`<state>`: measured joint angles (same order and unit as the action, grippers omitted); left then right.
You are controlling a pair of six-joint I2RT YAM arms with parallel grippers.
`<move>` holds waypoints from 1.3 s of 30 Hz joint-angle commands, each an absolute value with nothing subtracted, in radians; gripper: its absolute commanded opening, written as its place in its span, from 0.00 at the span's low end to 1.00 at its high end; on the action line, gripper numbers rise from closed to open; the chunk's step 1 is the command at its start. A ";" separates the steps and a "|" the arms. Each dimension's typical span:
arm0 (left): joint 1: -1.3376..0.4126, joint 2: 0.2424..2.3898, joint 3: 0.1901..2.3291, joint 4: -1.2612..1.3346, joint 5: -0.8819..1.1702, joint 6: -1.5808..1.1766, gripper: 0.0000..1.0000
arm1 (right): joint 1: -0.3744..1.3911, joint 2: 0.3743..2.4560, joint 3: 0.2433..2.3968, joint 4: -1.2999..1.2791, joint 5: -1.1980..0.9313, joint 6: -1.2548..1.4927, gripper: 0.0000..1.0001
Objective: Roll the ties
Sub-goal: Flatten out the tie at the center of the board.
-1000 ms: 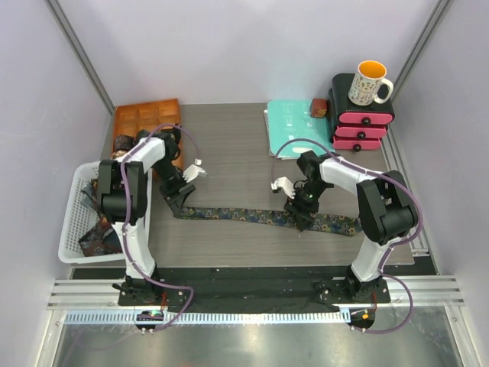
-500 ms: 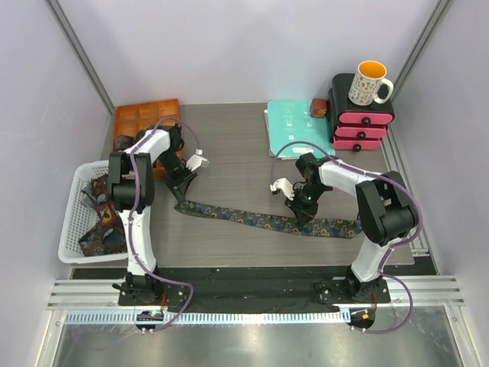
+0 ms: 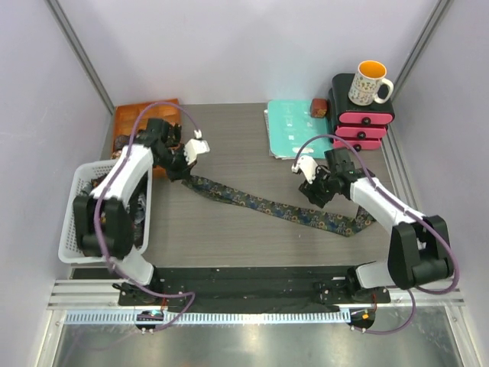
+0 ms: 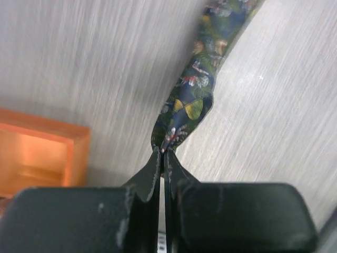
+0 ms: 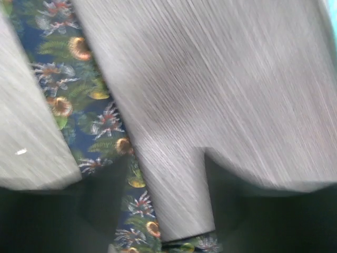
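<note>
- Orange tray [image 3: 128, 118] sits upper left, with a white basket [image 3: 69, 225] below it.
- Left gripper [image 4: 163, 153], jaws pressed together, pinches the narrow end of the floral tie [image 4: 192, 100] beside that tray.
- Fabric runs diagonally toward lower right across the grey table [image 3: 229, 138].
- Right gripper [image 5: 168, 211], fingers apart, hangs over the tie's wider part, gripping nothing.
- Teal folder [image 3: 290, 130], pink drawers [image 3: 363, 130] and a mug [image 3: 368, 82] occupy the upper right.

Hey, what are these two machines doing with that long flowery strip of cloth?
Two robot arms are working on a patterned necktie that lies stretched diagonally across the table. The left claw is pinched shut on its narrow end, near the orange tray. The right claw hangs open over the wider half, apparently not gripping it. The tie is flat, not yet rolled.
</note>
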<state>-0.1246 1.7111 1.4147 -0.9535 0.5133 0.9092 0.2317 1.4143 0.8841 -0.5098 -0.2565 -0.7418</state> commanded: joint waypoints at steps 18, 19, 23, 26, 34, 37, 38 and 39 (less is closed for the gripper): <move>-0.186 0.891 0.669 -0.441 0.845 1.722 0.00 | 0.696 1.639 1.156 -0.060 -0.675 -0.535 1.00; -0.184 0.881 0.667 -0.460 0.850 1.738 0.00 | 0.710 1.664 1.178 -0.036 -0.676 -0.526 1.00; -0.186 0.824 0.644 -0.479 0.841 1.752 0.00 | 0.775 1.767 1.268 0.121 -0.692 -0.470 1.00; -0.186 0.807 0.641 -0.465 0.818 1.732 0.00 | 0.817 1.833 1.315 0.181 -0.698 -0.433 1.00; -0.186 0.740 0.627 -0.417 0.821 1.672 0.00 | 0.856 1.986 1.356 0.275 -0.627 -0.425 1.00; -0.184 0.701 0.606 -0.399 0.818 1.649 0.00 | 0.856 2.029 1.356 0.272 -0.612 -0.469 0.79; -0.184 0.696 0.597 -0.394 0.810 1.638 0.00 | 0.854 2.029 1.353 0.255 -0.604 -0.475 0.67; -0.184 0.693 0.595 -0.394 0.790 1.634 0.00 | 0.854 2.019 1.347 0.246 -0.595 -0.480 0.45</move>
<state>-0.1856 0.7231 0.6178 -0.4473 0.7864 1.6707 0.8597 2.0308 1.3262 0.2150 -0.6258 -0.4458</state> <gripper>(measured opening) 0.006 0.733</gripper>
